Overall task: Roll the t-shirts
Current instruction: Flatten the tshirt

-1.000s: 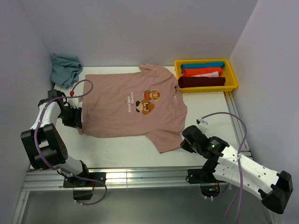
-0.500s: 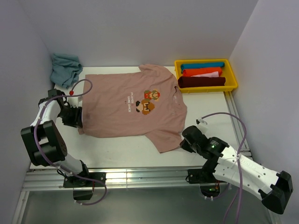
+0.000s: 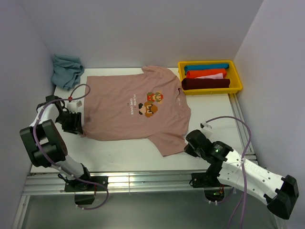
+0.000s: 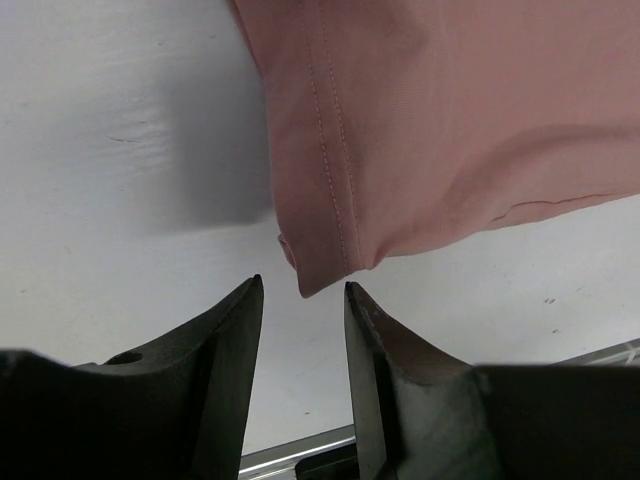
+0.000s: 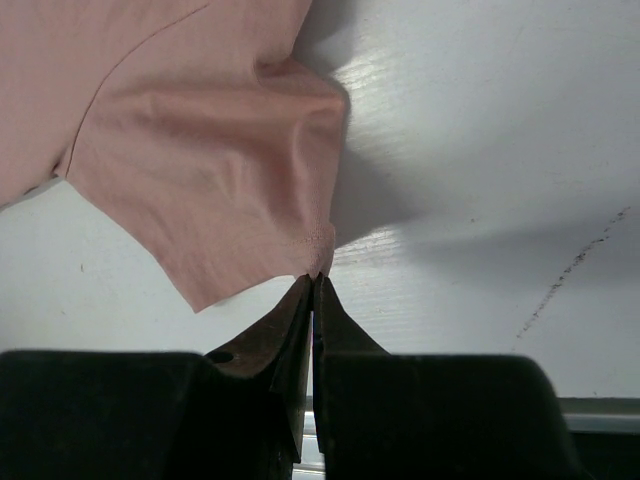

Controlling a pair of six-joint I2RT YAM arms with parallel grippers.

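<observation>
Left wrist view: the dusty pink short-sleeved cloth t-shirt (image 4: 430,130) is spread flat, its hem corner (image 4: 315,265) just ahead of the left gripper (image 4: 302,288), whose jaws have been parted partway and drawn back, empty. The right gripper (image 5: 313,282) is closed at the sleeve edge (image 5: 315,240); no pinch can be confirmed. Spreading seems finished; rolling is unstarted.

White shells and chunky black joints make up the left arm (image 3: 45,143) and right arm (image 3: 248,174); a lilac cable (image 3: 225,117) runs back from behind each claw. The left claw (image 4: 302,285) has black tapered fingers (image 4: 225,350), scuffed grey inside; the right claw (image 5: 314,280) has matching dark wedges; a green light (image 3: 220,149) glows behind it.
</observation>
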